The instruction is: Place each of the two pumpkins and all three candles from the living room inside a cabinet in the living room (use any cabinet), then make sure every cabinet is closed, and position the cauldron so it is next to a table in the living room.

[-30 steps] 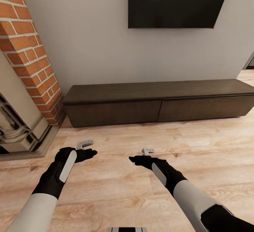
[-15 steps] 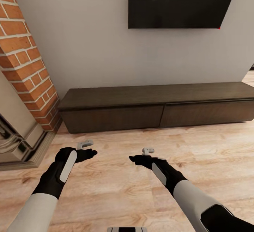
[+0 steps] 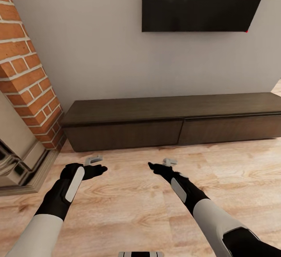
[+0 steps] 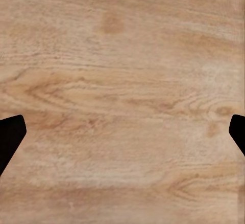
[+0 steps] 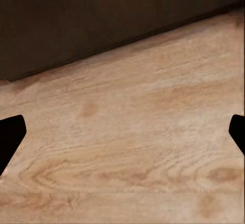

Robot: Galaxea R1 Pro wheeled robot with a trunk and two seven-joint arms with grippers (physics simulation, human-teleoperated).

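Risk: with both front panels shut and no handle visible, the right gripper (image 3: 159,166) may slide off the cabinet (image 3: 171,122) face when it tries to open it. The cabinet stands against the far wall; both grippers are near it, fingers spread wide, holding nothing. The left gripper (image 3: 97,164) hangs over the wooden floor (image 3: 128,206). A brick column (image 3: 27,65) rises at left, a dark screen (image 3: 199,3) above.

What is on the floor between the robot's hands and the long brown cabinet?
Nothing. In the head view, only bare wooden floor lies between the left gripper, the right gripper and the cabinet.
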